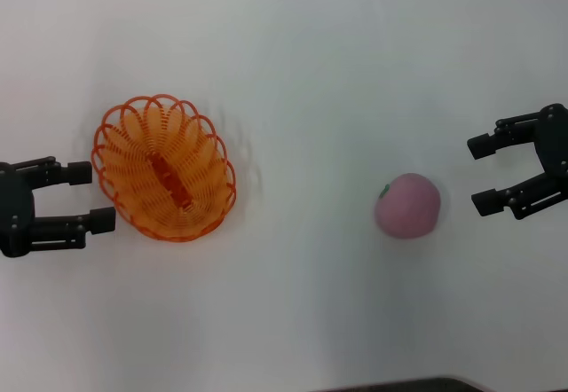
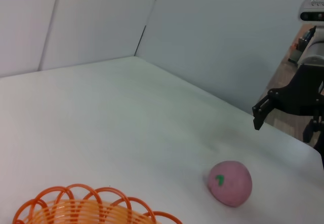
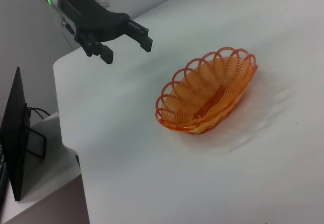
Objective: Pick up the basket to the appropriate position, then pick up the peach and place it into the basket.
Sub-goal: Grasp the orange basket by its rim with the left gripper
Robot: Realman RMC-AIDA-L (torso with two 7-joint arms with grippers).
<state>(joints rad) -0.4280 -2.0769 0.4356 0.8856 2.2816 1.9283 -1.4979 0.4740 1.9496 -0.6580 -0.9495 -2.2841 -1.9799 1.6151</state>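
Note:
The orange open-weave basket (image 1: 164, 168) lies empty on the white table, left of centre; it also shows in the right wrist view (image 3: 207, 89), and its rim shows in the left wrist view (image 2: 86, 209). My left gripper (image 1: 94, 197) hovers just beside the basket's left end, open, apart from the rim and holding nothing; the right wrist view shows this gripper (image 3: 126, 50) too. The pink peach (image 1: 407, 205) sits on the table right of centre, green stem mark facing left. My right gripper (image 1: 477, 176) is open a short way to the peach's right, not touching it.
The white table (image 1: 293, 73) spreads between basket and peach. Its corner and edge lie behind the left gripper, with a black flat stand (image 3: 17, 143) below on a side surface. Grey wall panels (image 2: 101, 16) border the table's far side.

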